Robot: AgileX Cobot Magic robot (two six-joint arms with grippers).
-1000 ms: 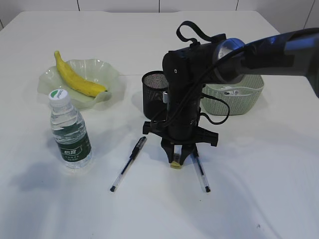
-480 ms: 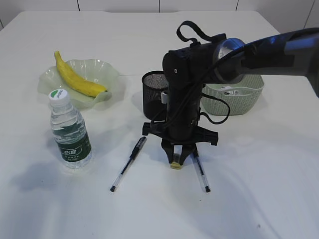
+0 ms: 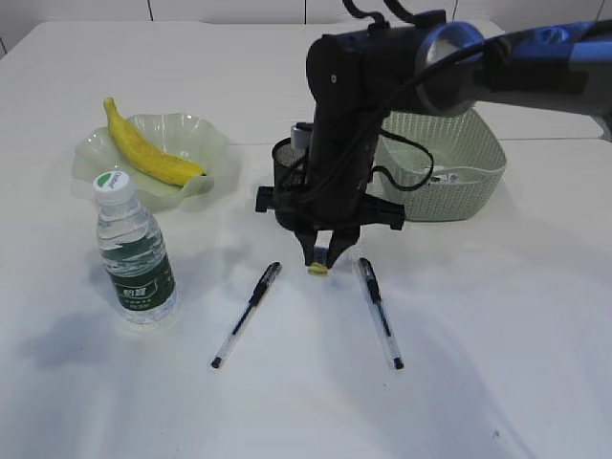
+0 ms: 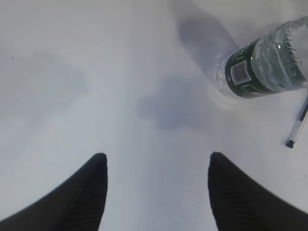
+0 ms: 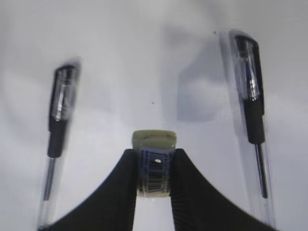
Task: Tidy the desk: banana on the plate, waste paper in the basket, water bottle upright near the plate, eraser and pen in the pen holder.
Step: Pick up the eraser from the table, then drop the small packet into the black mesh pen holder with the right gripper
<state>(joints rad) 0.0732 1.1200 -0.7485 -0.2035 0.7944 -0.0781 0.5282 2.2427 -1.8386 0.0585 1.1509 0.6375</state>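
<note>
The right gripper (image 3: pixel 319 260), fingers clamped on the eraser (image 3: pixel 317 270), has lifted it off the counter (image 3: pixel 497 363) toward the pen holder (image 3: pixel 290 177).

The white bench (image 3: pixel 497 363) carries a pale green plate (image 3: pixel 206 143) at the back left, with a water bottle (image 3: pixel 134 253) upright just in front of it. Near the middle stands a black mesh holder (image 3: pixel 287 167), and just beside it on the right a green basket (image 3: pixel 478 191). Two pens lie flat in front, apart from each other: the left pen (image 3: pixel 246 314) slanted, the right pen (image 3: pixel 380 311) nearer to straight
</note>
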